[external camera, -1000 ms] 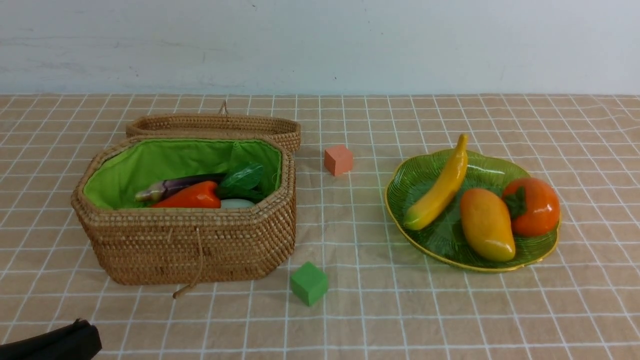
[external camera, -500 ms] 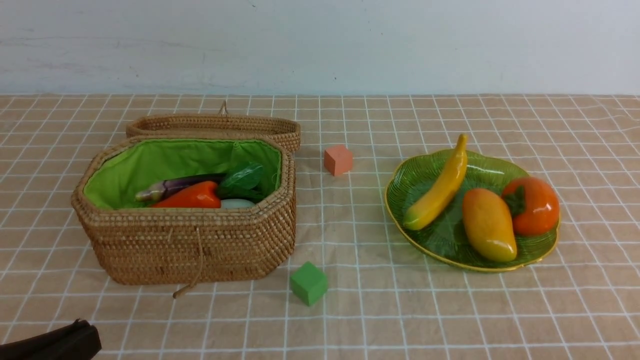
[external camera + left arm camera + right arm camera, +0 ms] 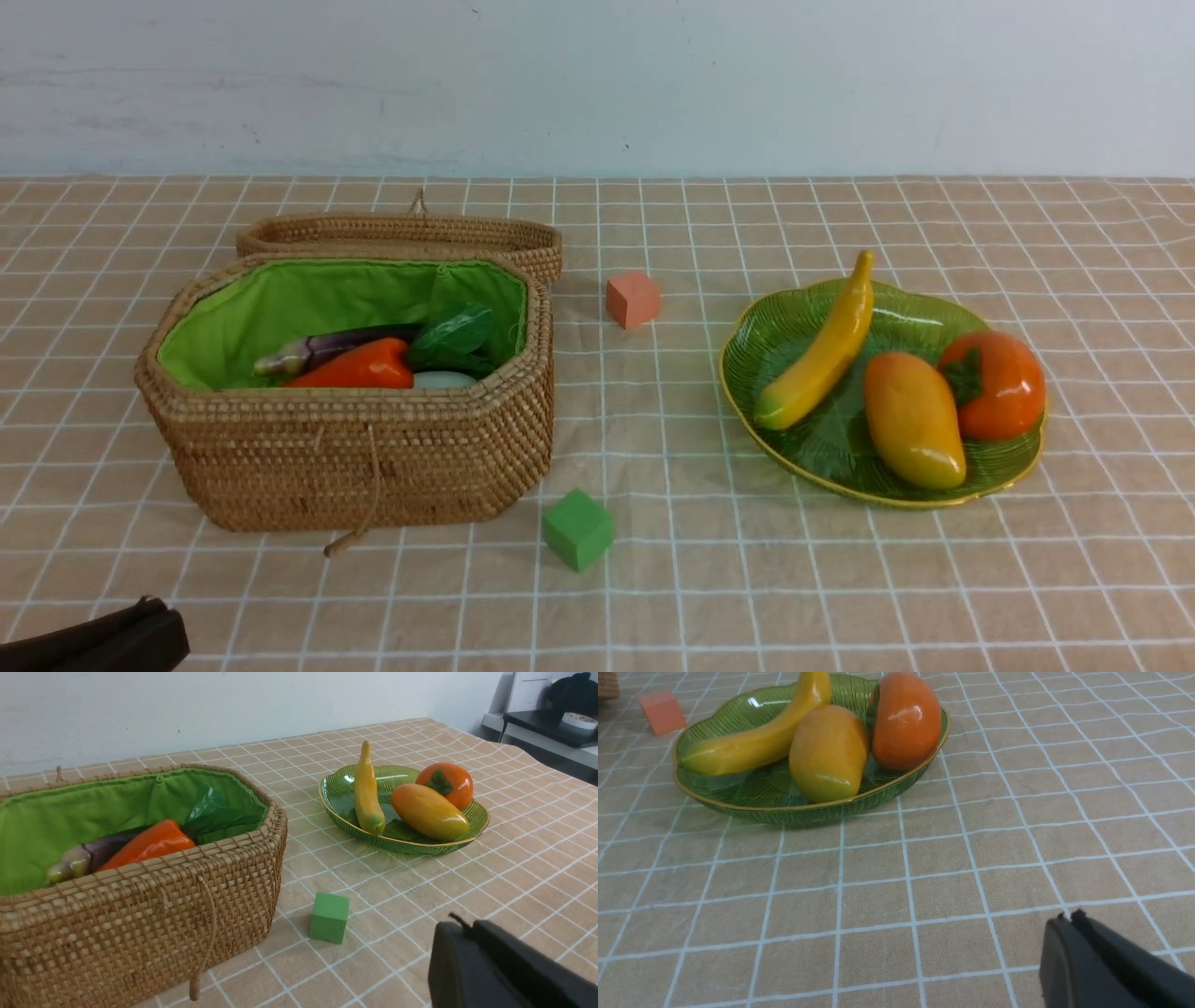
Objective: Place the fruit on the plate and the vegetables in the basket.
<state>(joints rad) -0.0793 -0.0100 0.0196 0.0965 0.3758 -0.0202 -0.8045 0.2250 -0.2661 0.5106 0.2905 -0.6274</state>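
Observation:
The wicker basket [image 3: 355, 457] with green lining stands at the left, its lid [image 3: 401, 231] lying back behind it. Inside lie the purple eggplant [image 3: 327, 347], orange-red pepper [image 3: 359, 369], white radish [image 3: 443, 380] and leafy green gourd [image 3: 455, 331]. On the green plate [image 3: 775, 341] at the right rest the banana [image 3: 826, 350], mango [image 3: 913, 420] and persimmon [image 3: 999, 385]. My left gripper [image 3: 460, 926] is shut and empty, well above the table at the near left corner [image 3: 140, 607]. My right gripper [image 3: 1069, 917] is shut and empty, near the plate's front side [image 3: 808, 812]; it is outside the front view.
A small salmon-orange cube [image 3: 632, 299] sits between basket and plate toward the back. A small green cube [image 3: 577, 529] sits in front of the basket's right corner. A checked beige cloth covers the table, with a pale wall behind.
The mango has shifted very slightly on the plate. Nothing else has visibly moved.

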